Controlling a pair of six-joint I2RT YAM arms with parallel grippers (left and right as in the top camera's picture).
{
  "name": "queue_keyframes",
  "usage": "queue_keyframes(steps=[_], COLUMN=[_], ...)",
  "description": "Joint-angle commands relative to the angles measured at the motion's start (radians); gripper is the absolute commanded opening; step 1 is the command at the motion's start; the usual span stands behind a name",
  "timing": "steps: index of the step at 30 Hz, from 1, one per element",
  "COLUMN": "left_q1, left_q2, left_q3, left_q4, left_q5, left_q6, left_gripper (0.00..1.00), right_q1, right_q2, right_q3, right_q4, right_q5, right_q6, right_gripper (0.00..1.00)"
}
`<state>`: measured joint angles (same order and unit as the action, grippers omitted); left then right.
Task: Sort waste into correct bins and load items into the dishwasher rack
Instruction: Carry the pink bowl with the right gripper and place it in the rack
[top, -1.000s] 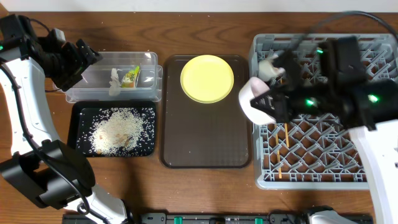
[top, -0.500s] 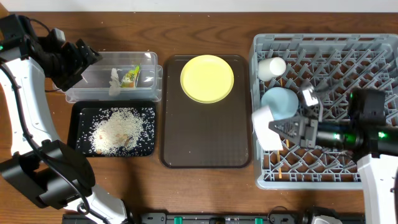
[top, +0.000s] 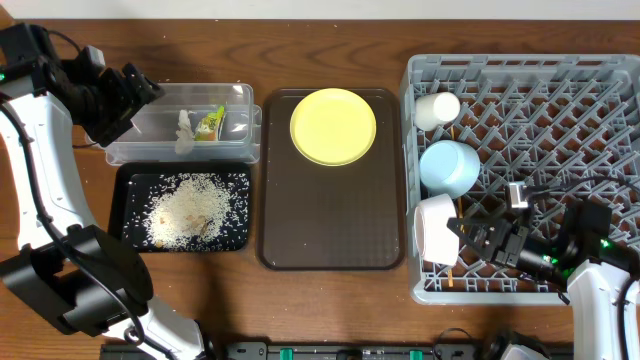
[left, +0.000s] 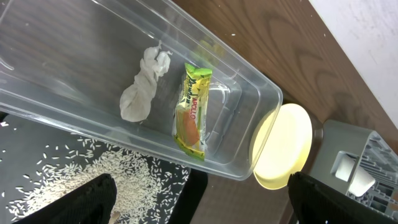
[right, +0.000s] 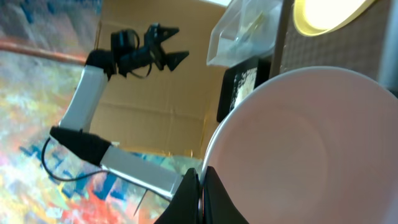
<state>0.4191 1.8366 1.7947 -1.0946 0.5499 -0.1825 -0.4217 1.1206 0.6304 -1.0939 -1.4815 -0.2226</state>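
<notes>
My right gripper (top: 470, 238) is shut on the rim of the white bowl (top: 434, 229), held on edge at the front left of the grey dishwasher rack (top: 600, 75); the bowl fills the right wrist view (right: 298, 143). The light blue bowl (top: 448, 167), the white cup (top: 437, 108) and the chopsticks (top: 456, 215) are in the rack. The yellow plate (top: 333, 125) lies on the brown tray. My left gripper (top: 125, 95) is open above the clear tub (top: 240, 95), which holds the tissue (left: 145, 84) and snack wrapper (left: 192, 110). Rice (top: 190, 208) covers the black tray (top: 128, 175).
The dark brown serving tray (top: 330, 215) lies between the bins and the rack. The rack's upright pegs stand close around the bowls. The table's far edge runs just behind the tub and rack.
My right arm has carried the white bowl from above the rack's back left down toward its front left. The blue bowl and cup now show. The left arm has not moved.
</notes>
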Motion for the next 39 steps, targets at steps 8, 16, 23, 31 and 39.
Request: queue_keyframes(steps=[8, 16, 23, 31, 39], left_q1=[0.003, 0.003, 0.003, 0.003, 0.003], left_q2=[-0.002, -0.002, -0.002, -0.002, -0.002], left_q3=[0.003, 0.003, 0.003, 0.003, 0.003], left_q4=[-0.003, -0.003, -0.003, -0.003, -0.003], left_q5=[-0.002, -0.002, -0.002, -0.002, -0.002], left_q6=[0.006, 0.006, 0.006, 0.006, 0.006], left_gripper=[0.91, 0.91, 0.91, 0.91, 0.91], right_q1=[-0.081, -0.133, -0.208, -0.256, -0.256], right_q2=[-0.015, -0.015, -0.015, -0.015, -0.015], right_q3=[-0.036, -0.036, -0.036, -0.036, -0.025], right_q4=[0.002, 0.003, 0.033, 0.221, 0.364], right_q5=[0.047, 0.147, 0.263, 0.38, 0.432], right_q6=[-0.044, -0.04, -0.035, 0.134, 0.32], right_gripper=[0.01, 0.01, 0.03, 0.07, 0.08])
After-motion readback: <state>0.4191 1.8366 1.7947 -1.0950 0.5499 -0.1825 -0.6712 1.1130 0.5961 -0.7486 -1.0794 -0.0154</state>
